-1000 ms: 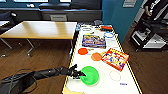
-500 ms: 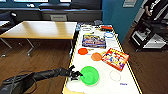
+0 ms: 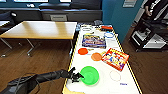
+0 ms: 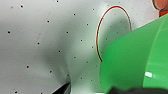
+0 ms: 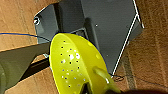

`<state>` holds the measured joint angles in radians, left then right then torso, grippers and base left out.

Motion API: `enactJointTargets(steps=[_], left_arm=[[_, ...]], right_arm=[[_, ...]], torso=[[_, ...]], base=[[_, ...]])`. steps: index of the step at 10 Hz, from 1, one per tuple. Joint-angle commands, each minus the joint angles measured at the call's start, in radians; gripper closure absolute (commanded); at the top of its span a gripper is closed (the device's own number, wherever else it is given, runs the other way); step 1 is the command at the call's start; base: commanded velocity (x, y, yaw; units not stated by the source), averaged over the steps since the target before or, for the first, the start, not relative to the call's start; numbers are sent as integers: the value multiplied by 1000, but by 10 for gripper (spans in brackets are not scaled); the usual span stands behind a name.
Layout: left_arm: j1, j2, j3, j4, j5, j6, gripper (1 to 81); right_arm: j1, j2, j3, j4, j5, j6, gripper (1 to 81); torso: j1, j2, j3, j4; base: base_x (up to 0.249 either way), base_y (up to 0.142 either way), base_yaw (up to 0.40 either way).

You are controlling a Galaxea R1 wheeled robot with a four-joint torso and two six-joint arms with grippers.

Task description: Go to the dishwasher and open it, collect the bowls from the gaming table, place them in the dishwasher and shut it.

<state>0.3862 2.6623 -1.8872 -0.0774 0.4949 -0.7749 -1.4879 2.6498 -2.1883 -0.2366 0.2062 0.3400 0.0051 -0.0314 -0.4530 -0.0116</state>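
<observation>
The gaming table [image 3: 75,62] has a white top with a thin yellow edge. On its near end sits the green bowl [image 3: 90,75], which looms large in the left wrist view [image 4: 135,60]. Two orange bowls [image 3: 83,51] [image 3: 96,56] lie further up the table. My left gripper [image 3: 79,75] reaches in from the left and is open at the green bowl's left rim; one dark fingertip [image 4: 62,88] stands just outside the bowl's wall. My right gripper is shut on a yellow perforated colander [image 5: 72,67], held above the wooden floor. The dishwasher is out of view.
Two game boxes [image 3: 94,41] [image 3: 115,58] and small items lie on the far half of the table. A wooden-topped table [image 3: 40,29] stands to the left and dark sofas [image 3: 72,11] behind it. A person [image 3: 152,7] stands by a rig at the far right.
My left gripper has edged a little closer onto the green bowl's rim. The bowls have not moved.
</observation>
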Motion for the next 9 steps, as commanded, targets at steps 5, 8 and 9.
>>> enactJointTargets(steps=[5,8,9], left_arm=[[-106,1,100,120,45,-1,811],[-190,-76,274,136,45,2,811],[-207,-117,347,139,44,6,811]], right_arm=[[11,21,-56,-15,-102,1,811],[7,23,-48,-18,-103,-3,811],[5,21,-40,-18,-103,-4,811]], torso=[[0,0,0,0],[0,0,0,0],[0,0,0,0]], base=[[0,0,0],[0,0,0],[0,0,0]])
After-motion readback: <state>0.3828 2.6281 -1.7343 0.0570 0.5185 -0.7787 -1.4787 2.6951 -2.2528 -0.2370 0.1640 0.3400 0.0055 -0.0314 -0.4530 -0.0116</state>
